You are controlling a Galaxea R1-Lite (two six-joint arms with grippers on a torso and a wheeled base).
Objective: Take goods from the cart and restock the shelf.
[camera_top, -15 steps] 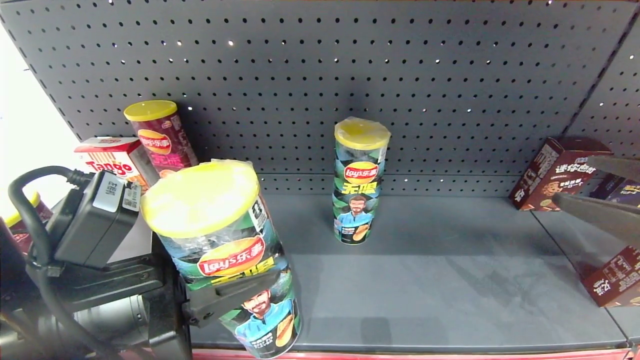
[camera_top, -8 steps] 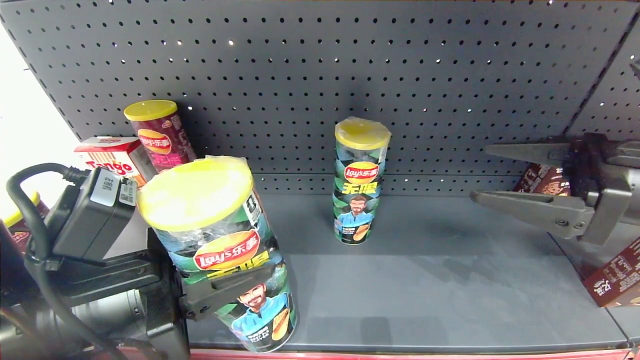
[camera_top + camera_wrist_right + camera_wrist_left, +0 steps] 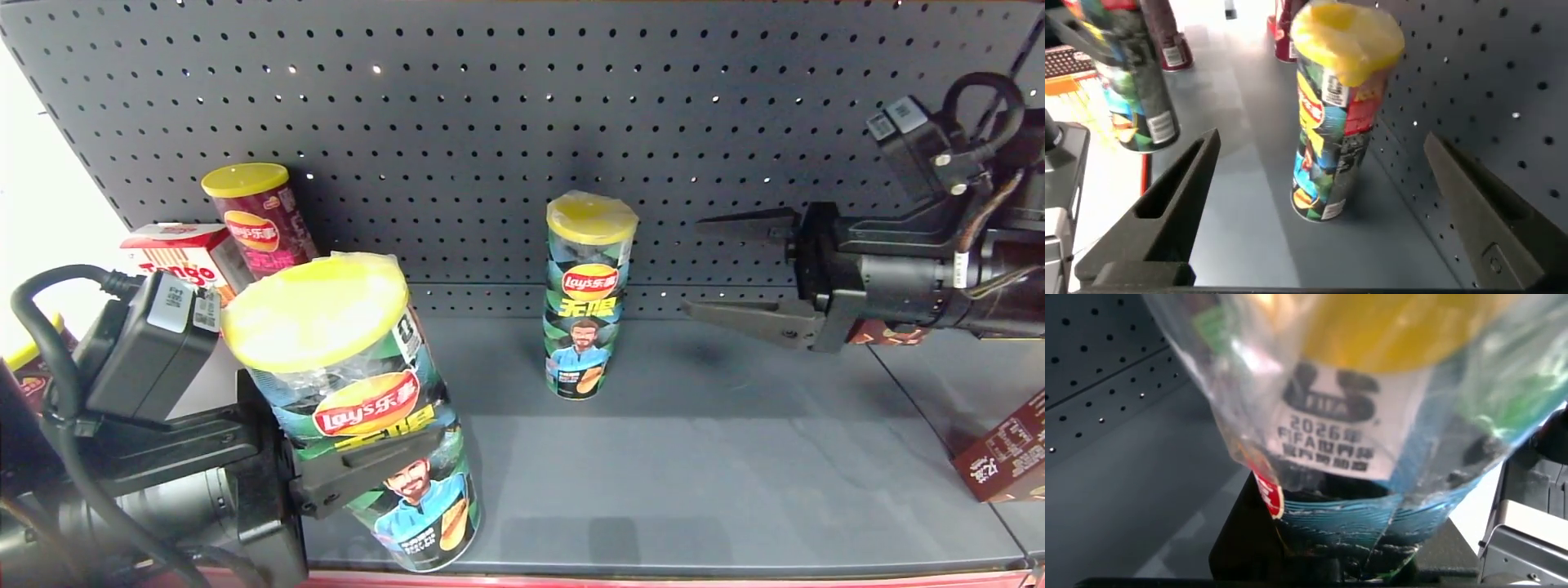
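Where the shelf runs out at its left end, a red-and-white box stands against the pegboard, with a maroon can just beside it on the right, upright and yellow-lidded. In front of these two, at the shelf's front edge, the left gripper is clamped on the held can, a green-and-blue chip can with a yellow lid; one dark finger crosses its lower half. This can leans a little, its top towards the left, and I cannot tell whether its base touches the shelf. The left wrist view shows the same can close up, wrapped in clear film.

The middle can, of the same kind, stands upright near the pegboard, well apart from the held can. To its right the right gripper hangs above the shelf with its jaws spread wide, pointing at that can but not touching it. In the right wrist view the middle can stands ahead of the two fingers. A brown box sits at the far right.
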